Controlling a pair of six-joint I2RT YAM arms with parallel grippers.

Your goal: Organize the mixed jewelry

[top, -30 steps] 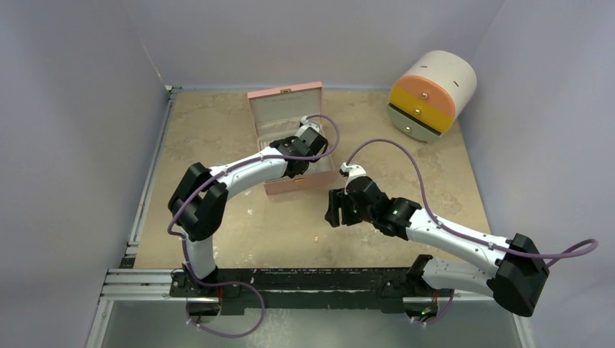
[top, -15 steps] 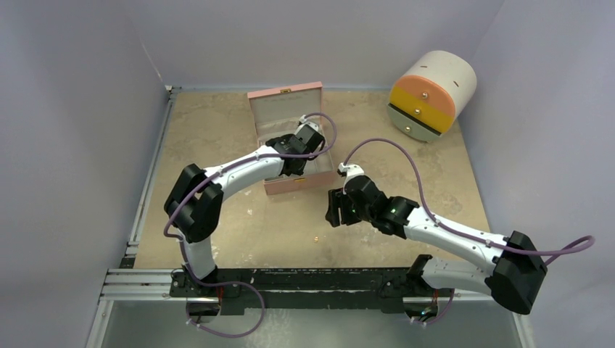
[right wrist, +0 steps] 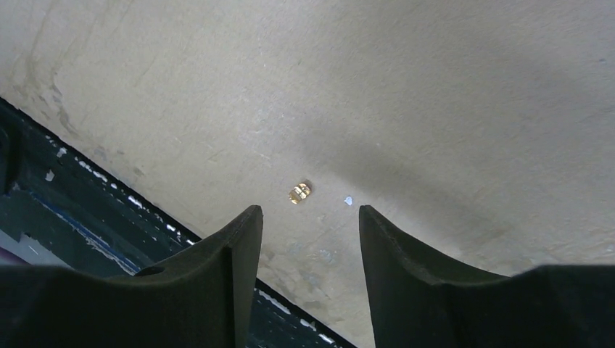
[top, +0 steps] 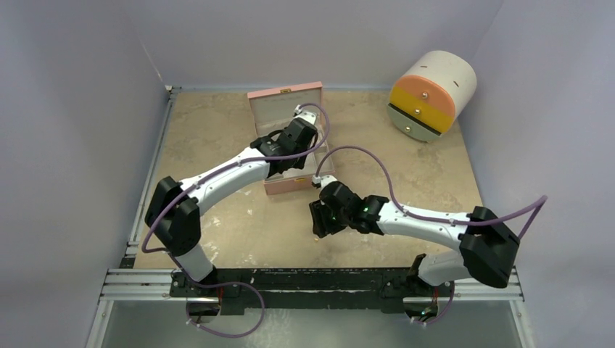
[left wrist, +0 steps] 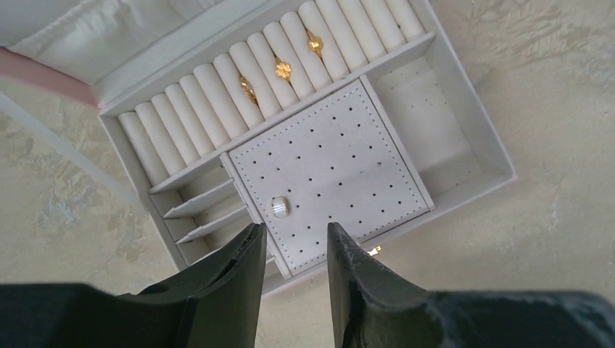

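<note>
The pink jewelry box lies open under my left gripper, which hangs open and empty above the box's front edge. Three gold rings sit in the ring rolls. A small pale piece rests on the perforated pad. A tiny gold clasp is fixed to the box's front wall. My right gripper is open low over the table, with a small gold piece just ahead of its fingertips. From above, the right gripper is in front of the box.
A white cylinder with orange and yellow drawers lies at the back right. The box's lid stands open toward the back. The table's near edge and dark rail run close to the right gripper's left finger. Walls enclose three sides.
The right arm has swung left and toward the near edge, over the gold piece, its jaws narrowing. The left gripper has shifted left and back over the box and opened a little wider.
</note>
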